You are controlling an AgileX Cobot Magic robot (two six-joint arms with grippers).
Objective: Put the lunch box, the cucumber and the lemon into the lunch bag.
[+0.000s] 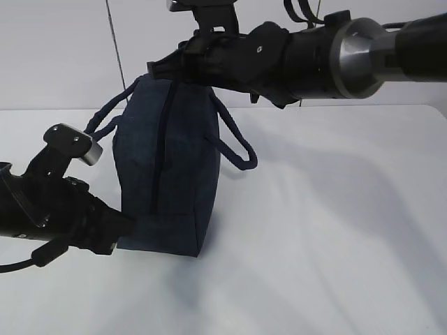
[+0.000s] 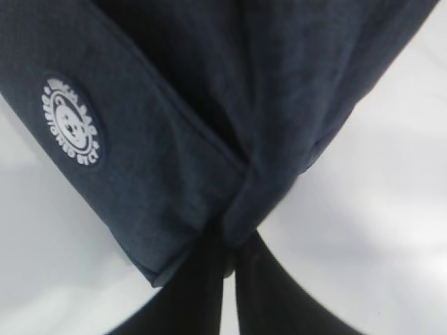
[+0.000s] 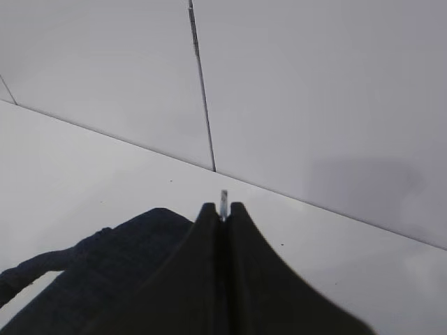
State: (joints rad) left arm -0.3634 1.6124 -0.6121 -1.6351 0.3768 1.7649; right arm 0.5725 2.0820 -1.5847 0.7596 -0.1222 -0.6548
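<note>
The dark navy lunch bag (image 1: 174, 181) stands upright on the white table, its black zipper (image 1: 162, 139) running down the side that faces me. My left gripper (image 1: 123, 225) is low at the bag's bottom left corner. In the left wrist view the left gripper (image 2: 230, 241) is shut on a fold of the lunch bag (image 2: 209, 105) fabric. My right gripper (image 1: 155, 70) sits at the bag's top edge. In the right wrist view the right gripper (image 3: 223, 206) is shut on the thin metal zipper pull (image 3: 223, 197), above the lunch bag (image 3: 105, 279). The lunch box, the cucumber and the lemon are out of view.
Two rope loop handles (image 1: 236, 148) hang off the bag's sides. A round white logo patch (image 2: 71, 120) marks one face. The white table (image 1: 335, 230) stretches to the right and front, and a pale wall (image 1: 56, 49) rises behind it.
</note>
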